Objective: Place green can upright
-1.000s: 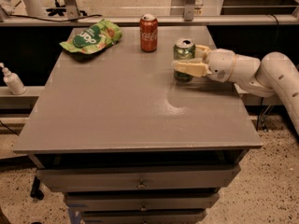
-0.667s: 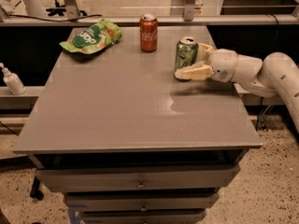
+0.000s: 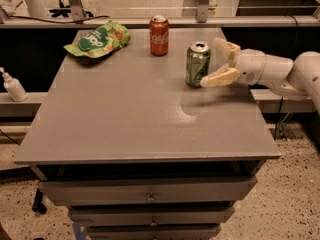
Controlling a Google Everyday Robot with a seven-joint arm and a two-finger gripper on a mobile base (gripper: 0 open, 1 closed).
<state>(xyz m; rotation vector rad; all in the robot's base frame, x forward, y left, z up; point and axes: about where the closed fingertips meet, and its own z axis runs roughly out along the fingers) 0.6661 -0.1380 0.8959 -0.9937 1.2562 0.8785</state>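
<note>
A second earlier the green can (image 3: pixel 198 64) had been standing about upright between the tool's fingers. A moment after that it was still nearly vertical. By this moment it stood upright on the surface (image 3: pixel 125 114), base flat and silver top level, at the right rear part of the top. It was near the red cola can (image 3: pixel 159 35) but apart from it, and well apart from the green snack bag (image 3: pixel 97 39) at the far left corner.

The tool had stayed on the can's right side, reaching in from the right edge of the surface. Its two fingers were spread wide — one behind the can's upper right, the other low at the front, with its tip touching or just beside the can's lower wall. The can sat at the fingertips rather than deep between them, and the fingers looked parted wider than the can, so the tool appeared to have let go and held nothing. Whether the near fingertip pressed on the can could not be told.

By my reading, the uprighting itself was done — the can bore its own weight and did not lean. What remained was a clean retreat. With the near finger so close to the can's foot, pulling away sideways could nudge or topple it, so drawing straight back to the right would be the safer course.
</note>
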